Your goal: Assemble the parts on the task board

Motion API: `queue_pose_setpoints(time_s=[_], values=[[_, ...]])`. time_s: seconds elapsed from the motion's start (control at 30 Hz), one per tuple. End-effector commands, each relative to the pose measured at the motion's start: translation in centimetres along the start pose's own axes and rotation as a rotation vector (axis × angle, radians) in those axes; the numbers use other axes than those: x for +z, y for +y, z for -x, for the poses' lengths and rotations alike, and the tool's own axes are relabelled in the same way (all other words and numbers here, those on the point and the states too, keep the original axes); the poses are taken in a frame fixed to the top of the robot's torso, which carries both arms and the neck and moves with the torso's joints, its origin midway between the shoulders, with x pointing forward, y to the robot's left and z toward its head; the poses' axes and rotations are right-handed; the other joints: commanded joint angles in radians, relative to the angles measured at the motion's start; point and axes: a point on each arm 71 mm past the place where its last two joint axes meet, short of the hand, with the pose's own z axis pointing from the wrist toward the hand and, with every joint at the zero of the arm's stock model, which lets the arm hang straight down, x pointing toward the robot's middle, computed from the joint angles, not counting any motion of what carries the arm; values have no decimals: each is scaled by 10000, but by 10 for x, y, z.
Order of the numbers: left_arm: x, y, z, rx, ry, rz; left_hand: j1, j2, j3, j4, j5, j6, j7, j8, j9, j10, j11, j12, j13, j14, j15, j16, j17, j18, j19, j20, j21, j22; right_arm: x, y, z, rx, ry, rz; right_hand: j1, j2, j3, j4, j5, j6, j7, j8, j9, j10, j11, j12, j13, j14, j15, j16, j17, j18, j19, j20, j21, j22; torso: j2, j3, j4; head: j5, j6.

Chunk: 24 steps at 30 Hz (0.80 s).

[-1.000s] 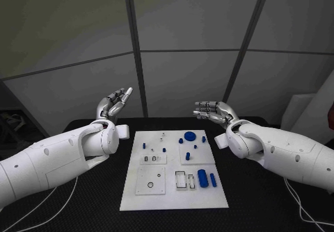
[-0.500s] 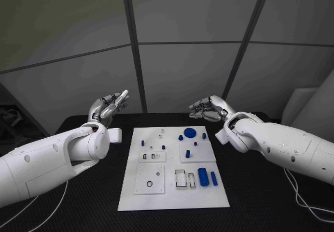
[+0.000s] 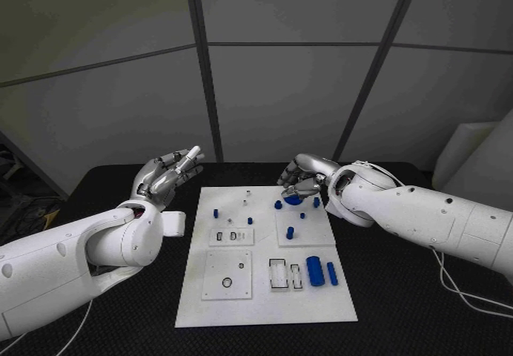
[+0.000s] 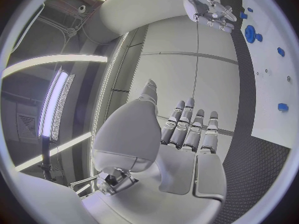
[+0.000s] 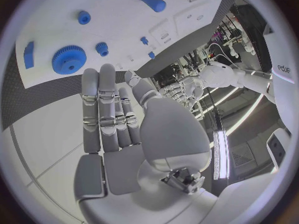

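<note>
Robotics lab or test cell. Evidence: grey partition panels [image 3: 288,104] with dark metal posts [image 3: 203,81] stand beyond the fingertips of both hands; a black table [image 3: 118,189] lies below the fingers; long ceiling strip lights [image 4: 59,59] run overhead.

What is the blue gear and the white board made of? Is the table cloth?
The blue gear looks like matte plastic: even colour, no shine, moulded teeth. The task board seems a smooth, hard white plate, plastic or painted; I can't tell which. The black table top shows a fine woven-looking texture, perhaps fabric or a mat.
</note>
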Motion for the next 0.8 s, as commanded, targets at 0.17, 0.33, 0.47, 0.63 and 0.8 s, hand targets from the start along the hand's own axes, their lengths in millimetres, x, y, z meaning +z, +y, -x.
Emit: queue_pose_setpoints(time_s=[0.17,0.33,0.47,0.63,0.8], values=[[-4,-4,-9,-97,425,-50,5,104,-15,-73,47,-20,387,-30,-16,31,30,3,-17,-40,46,-39,-6,85,32,13,39,8,5,5,-2,-2215,749,-502,-363,-40,318,-66,0,72,25,-174,-1,-184,13,-24,31,414,64,3503,2932,-764,1629,29,3216,4509,352,-63,142,-101,83],[-6,-5,-11,-133,482,-38,4,105,-17,-76,47,-26,390,-33,-18,30,32,1,-17,-48,48,-40,-7,85,32,14,39,7,8,8,-2,-2506,824,-602,-429,-51,460,-58,7,4,69,-172,-2,-340,71,-39,37,307,115,5181,4632,-948,1989,110,4109,5833,440,-75,157,-133,98],[-7,-6,-12,-152,510,-40,-4,106,-32,-90,47,-47,400,-46,-24,22,41,-8,-18,-74,55,-45,-10,83,30,17,41,6,10,10,-2,-2695,877,-692,-439,-52,531,-48,46,-49,86,-173,-4,-351,76,-34,46,250,135,5749,5186,-1015,2122,147,4417,6307,488,-92,173,-171,111],[-8,-8,-14,-155,511,-55,-16,104,-58,-115,49,-77,409,-66,-34,6,48,-26,-20,-162,60,-57,-20,81,22,20,43,4,12,10,-3,-2883,1022,-823,-448,-28,622,-30,58,-85,82,-166,-1,-276,69,-33,62,242,136,6322,5795,-1109,2341,162,4756,6893,531,-88,186,-187,96],[-9,-8,-14,-156,511,-59,-21,106,-72,-133,52,-83,408,-75,-38,-4,45,-37,-21,-210,57,-63,-24,81,16,19,43,2,13,10,-6,-2957,1261,-892,-441,1,686,-24,66,-69,79,-161,4,-266,65,-35,61,240,136,6556,6035,-1150,2437,167,4894,7138,558,-88,188,-174,92]])
